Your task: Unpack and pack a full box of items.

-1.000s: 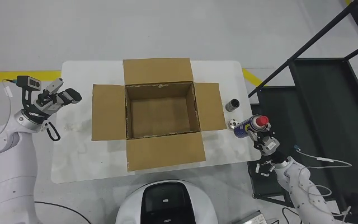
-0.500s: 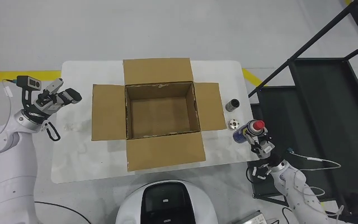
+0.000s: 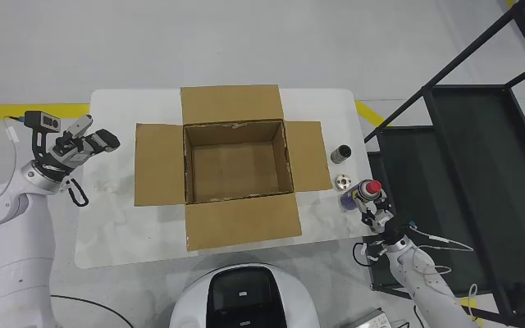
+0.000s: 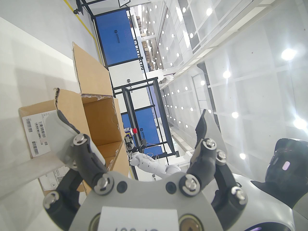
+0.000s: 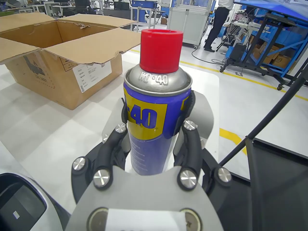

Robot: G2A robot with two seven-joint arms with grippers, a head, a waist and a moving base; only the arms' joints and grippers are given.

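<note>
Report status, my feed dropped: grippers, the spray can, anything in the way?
Right gripper shut on spray can, upright, at right edge of table. Left gripper open, left of box. Two small cylinders stand between can and box flap.

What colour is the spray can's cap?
Red; the cap shows best in the right wrist view.

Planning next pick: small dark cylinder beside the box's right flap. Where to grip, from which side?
Grip the small dark cylinder across its side wall, from above: it looks upright, with the box flap close and a round metal part nearer the robot. Probably the right hand, once it releases the spray can.
</note>
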